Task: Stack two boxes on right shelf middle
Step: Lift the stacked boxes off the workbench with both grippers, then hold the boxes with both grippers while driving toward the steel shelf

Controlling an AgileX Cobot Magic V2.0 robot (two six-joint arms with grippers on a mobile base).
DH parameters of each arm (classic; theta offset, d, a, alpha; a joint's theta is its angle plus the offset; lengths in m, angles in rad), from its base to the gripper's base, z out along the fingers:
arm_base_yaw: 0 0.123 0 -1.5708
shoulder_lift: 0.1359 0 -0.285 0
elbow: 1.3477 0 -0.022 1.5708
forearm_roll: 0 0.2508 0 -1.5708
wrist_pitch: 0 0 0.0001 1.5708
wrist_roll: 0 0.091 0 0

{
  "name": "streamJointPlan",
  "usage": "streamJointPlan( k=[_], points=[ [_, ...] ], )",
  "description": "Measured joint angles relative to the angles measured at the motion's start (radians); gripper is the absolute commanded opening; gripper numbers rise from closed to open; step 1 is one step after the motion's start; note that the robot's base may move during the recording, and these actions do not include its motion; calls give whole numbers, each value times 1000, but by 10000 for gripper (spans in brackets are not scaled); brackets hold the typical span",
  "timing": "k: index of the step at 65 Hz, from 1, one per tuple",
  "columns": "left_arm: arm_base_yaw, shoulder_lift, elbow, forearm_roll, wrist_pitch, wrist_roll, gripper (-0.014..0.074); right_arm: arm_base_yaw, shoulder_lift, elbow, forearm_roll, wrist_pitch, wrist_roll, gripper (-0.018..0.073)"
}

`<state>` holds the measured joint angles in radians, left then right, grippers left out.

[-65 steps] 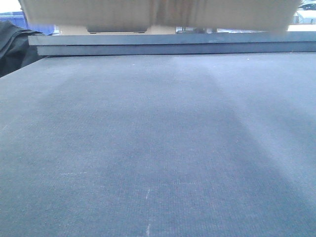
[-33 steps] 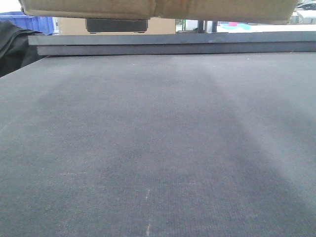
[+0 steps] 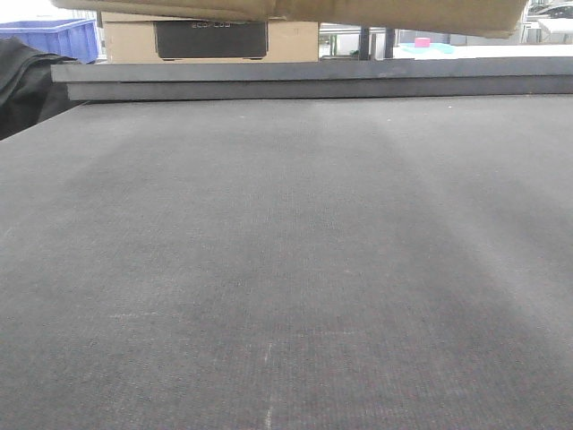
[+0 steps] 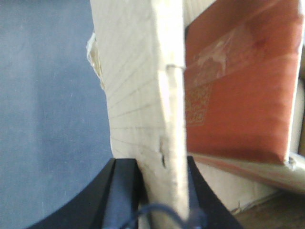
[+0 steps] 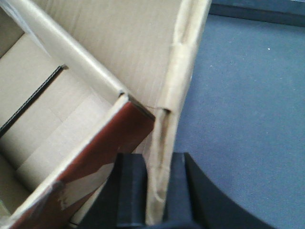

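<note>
Since the box [image 3: 403, 13] looked too big for one arm, we had the left gripper [image 4: 162, 188] and right gripper [image 5: 155, 191] each pinched on a side wall, holding it up off the dark surface [image 3: 286, 269]; shelf not in view.

Wall of the box [image 4: 136, 86] stood between the left gripper [image 4: 164, 188] fingers. The table [image 4: 47, 105] lay left of that gripper and an inner flap [image 4: 238, 90] right of it. The right gripper [image 5: 157, 191] straddled another wall, box interior to its left, table to its right. Box hung above the table.
</note>
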<state>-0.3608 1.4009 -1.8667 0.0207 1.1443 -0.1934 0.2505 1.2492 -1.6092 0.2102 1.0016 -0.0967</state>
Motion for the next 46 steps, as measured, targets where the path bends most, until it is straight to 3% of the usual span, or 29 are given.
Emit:
streamJointPlan(
  k=[46],
  points=[
    [0, 0, 0, 6, -60, 6, -111, -2, 5, 0, -2, -3, 3, -154]
  ],
)
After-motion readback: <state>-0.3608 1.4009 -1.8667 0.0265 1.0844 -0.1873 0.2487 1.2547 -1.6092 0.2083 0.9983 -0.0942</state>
